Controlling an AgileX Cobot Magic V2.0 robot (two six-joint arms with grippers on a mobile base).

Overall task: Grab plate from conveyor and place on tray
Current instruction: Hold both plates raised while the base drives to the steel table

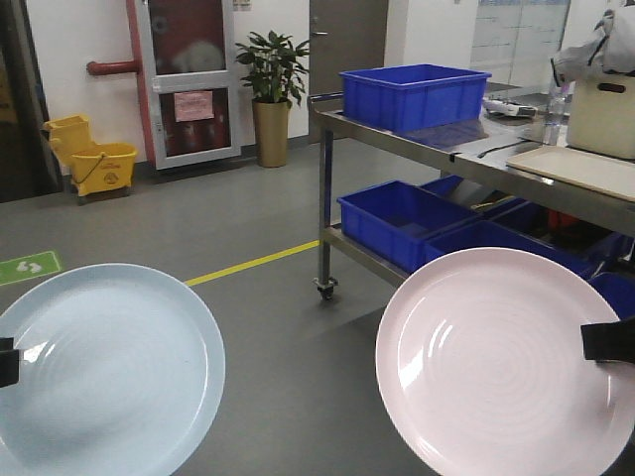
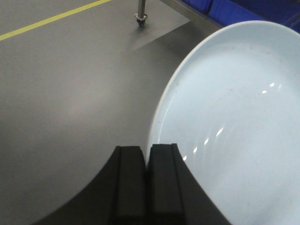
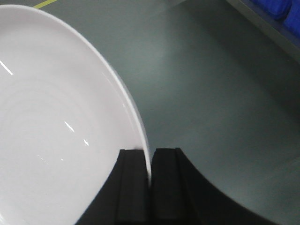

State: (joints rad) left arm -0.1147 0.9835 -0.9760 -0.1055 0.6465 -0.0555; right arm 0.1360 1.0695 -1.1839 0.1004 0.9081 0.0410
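Grip at thin rim only: blue plate (image 2: pixel 234 117) pinched by left tool (image 2: pixel 146 152), pink plate (image 3: pixel 56 117) by right tool (image 3: pixel 150 157). Could be dropped if shaken, or knocked on bench (image 1: pixel 437 151) beside tray (image 1: pixel 580 169).

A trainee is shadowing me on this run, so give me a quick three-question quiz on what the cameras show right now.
1. True or false: the left gripper is shut on the rim of the light blue plate.
2. Where is the tray? A) on the steel table B) on the floor C) inside a blue bin
3. Fill in: the right gripper holds the ___ plate.

Key: 1 true; 2 A; 3 pink, the pink plate.
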